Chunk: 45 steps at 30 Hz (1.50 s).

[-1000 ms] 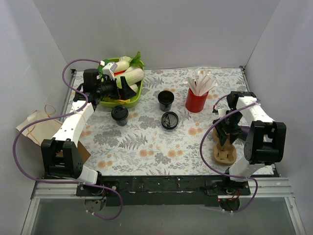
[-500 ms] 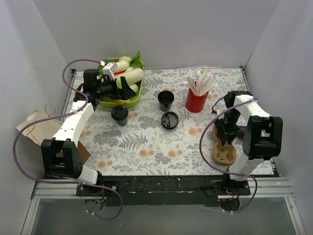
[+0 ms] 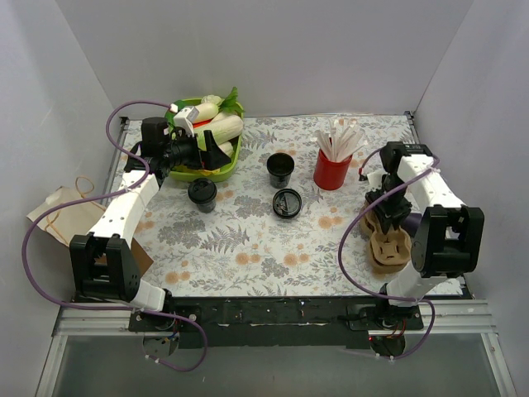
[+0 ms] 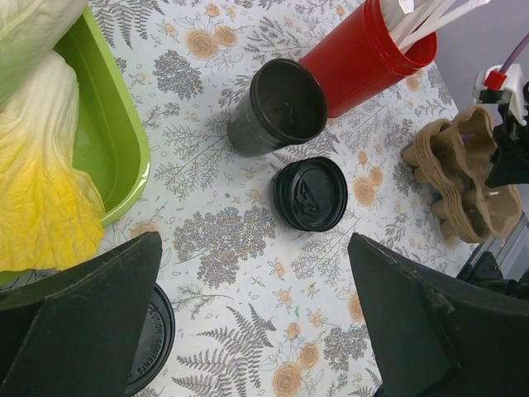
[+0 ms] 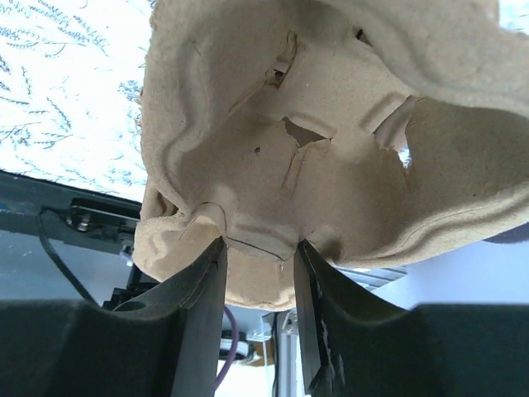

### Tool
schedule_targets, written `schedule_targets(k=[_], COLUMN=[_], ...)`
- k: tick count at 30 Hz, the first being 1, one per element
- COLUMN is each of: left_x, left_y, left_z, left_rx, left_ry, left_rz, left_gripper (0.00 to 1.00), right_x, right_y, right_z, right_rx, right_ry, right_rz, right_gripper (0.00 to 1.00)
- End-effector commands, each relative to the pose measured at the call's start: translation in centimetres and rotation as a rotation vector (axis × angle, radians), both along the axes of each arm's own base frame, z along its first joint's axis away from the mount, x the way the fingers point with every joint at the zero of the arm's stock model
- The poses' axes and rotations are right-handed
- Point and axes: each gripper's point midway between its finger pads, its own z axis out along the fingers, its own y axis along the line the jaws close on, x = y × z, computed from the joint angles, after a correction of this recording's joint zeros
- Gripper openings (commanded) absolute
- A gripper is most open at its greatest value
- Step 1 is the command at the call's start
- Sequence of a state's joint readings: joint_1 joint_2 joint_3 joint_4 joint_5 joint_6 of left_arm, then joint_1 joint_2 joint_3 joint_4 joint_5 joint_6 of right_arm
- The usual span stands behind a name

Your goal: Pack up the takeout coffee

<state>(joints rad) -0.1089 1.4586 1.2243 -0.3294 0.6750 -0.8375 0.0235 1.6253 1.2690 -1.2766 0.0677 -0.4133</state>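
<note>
Black plastic carries the only writing I can read: raised letters on the lid rim of the takeout coffee (image 4: 154,329), where I make out "CAUTION CONTENTS", the rest hidden behind my left finger. The coffee is a small black cup with its round sip lid on. It stands upright toward the desk's far left corner, just in front of the green tray (image 3: 231,163) of cabbage (image 4: 37,194). An open black cup (image 3: 280,169) and a loose black lid (image 3: 287,203) sit apart near the middle, beside the red cup (image 3: 331,170) of white sticks. My left gripper (image 4: 254,241) hangs over the coffee, fingers spread wide, holding nothing. My right gripper (image 5: 256,252) is clamped on the rim of the tan pulp carrier (image 3: 390,251), which is tilted by the near right corner.
</note>
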Motion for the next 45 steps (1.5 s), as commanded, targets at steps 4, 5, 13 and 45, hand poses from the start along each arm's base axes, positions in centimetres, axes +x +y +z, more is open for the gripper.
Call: schedule_targets(k=[4, 5, 13, 45], left_x=[-0.2, -0.4, -1.1, -2.2], left_y=[-0.9, -1.0, -0.4, 0.3], left_z=[2.8, 3.0, 6.5, 5.4], left_rx=[-0.037, -0.045, 0.020, 0.082], left_ry=[-0.064, -0.066, -0.178, -0.200], left_rz=[-0.048, -0.061, -0.076, -0.018], left_gripper=[0.98, 0.98, 0.98, 0.98], right_x=[1.0, 0.8, 1.1, -0.4], right_y=[-1.9, -1.9, 0.3, 0.4], right_z=[3.4, 3.4, 4.9, 0.2], right_rx=[-0.077, -0.073, 0.054, -0.132], right_ry=[-0.118, -0.117, -0.206, -0.004], right_rz=[0.092, 0.099, 0.193, 0.131], right_gripper=[0.04, 0.04, 0.01, 0.78])
